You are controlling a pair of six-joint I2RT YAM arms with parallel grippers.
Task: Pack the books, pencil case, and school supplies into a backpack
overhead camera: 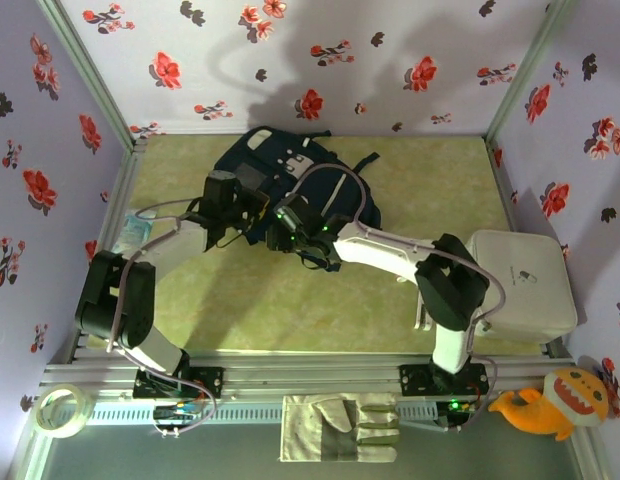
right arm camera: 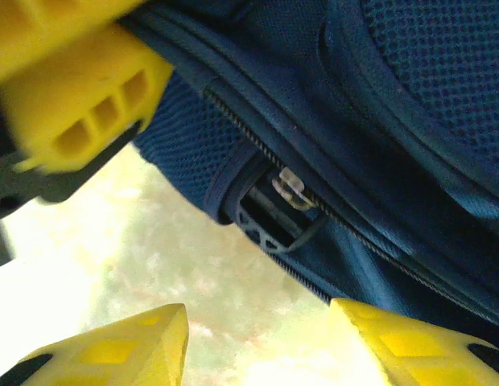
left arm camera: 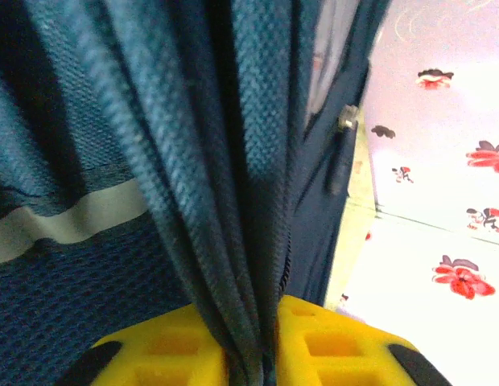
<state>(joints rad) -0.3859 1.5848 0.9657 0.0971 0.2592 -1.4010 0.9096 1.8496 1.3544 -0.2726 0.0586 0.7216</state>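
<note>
The backpack [overhead camera: 325,190] lies on the green worktop [overhead camera: 420,180], near the middle of its far edge, with its grey-white patches turned toward the far-left corner. Both arms reach in from the near edge and meet at the near side of the bag. The left claw [left arm camera: 251,354] is pressed together on a fold of the navy fabric: in the left wrist view the fold runs down between the two yellow fingers [left arm camera: 157,354] and touches both. A thin white stripe [left arm camera: 64,225] crosses the mesh panel to the left of that fold. The right claw [right arm camera: 257,338] stands spread, with bare worktop visible between its fingers and nothing held. It sits just beside the lower edge of the bag. Ahead of it a zip line runs along the seam, with a small pale zip pull [right arm camera: 288,186] lying against a dark loop. A yellow finger of the left claw [right arm camera: 80,104] shows blurred at the upper left of the right wrist view, touching the fabric. A white box [overhead camera: 520,285] rests at the right edge of the worktop, and a pale blue packet [overhead camera: 130,232] lies at the left edge, partly behind the left arm. No books or pink pouch can be made out; whether they are inside the bag cannot be told.
</note>
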